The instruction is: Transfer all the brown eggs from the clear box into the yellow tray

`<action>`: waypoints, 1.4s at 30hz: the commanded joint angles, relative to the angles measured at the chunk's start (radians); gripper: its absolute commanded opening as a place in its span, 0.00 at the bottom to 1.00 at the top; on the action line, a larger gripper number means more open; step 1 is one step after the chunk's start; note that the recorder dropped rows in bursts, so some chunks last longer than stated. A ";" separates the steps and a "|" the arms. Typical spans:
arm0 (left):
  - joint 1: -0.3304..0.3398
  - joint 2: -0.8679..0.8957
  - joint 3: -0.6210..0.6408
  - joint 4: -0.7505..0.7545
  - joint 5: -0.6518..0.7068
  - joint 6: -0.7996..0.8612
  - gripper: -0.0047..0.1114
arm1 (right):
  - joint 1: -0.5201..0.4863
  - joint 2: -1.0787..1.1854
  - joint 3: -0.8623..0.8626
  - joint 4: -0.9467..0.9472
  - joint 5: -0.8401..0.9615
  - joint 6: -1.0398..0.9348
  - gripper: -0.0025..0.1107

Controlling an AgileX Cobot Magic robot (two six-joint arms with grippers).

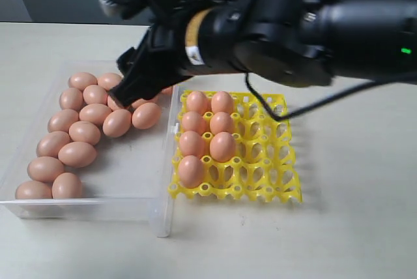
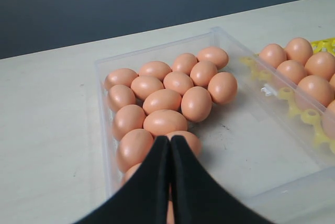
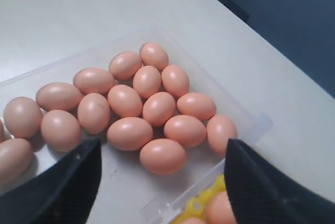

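Several brown eggs (image 1: 78, 154) lie along the left and far side of the clear box (image 1: 163, 217). Several more eggs (image 1: 222, 145) sit in the left two columns of the yellow tray (image 1: 260, 181), just right of the box. My right gripper (image 1: 133, 88) reaches across over the box's far right corner. It is open, its black fingers (image 3: 68, 177) spread wide above one egg (image 3: 163, 156) at the edge of the cluster, not touching it. In the left wrist view my left gripper (image 2: 170, 139) is shut and empty, hovering short of the box's near end.
The right arm's bulky black body (image 1: 293, 25) hangs over the far side of the tray, and a black cable (image 1: 313, 106) droops above the tray's far right cups. The box's right wall (image 3: 246, 127) stands between the eggs and the tray. Pale tabletop lies all around.
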 commanded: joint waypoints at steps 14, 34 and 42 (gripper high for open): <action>-0.001 -0.005 0.004 0.000 -0.010 -0.001 0.04 | 0.038 0.589 -0.497 0.072 0.477 -0.577 0.57; -0.001 -0.005 0.004 0.000 -0.010 -0.001 0.04 | 0.036 0.686 -0.502 0.054 0.359 -0.591 0.46; -0.001 -0.005 0.004 0.000 -0.010 -0.001 0.04 | 0.040 0.666 -0.502 0.054 0.348 -0.591 0.06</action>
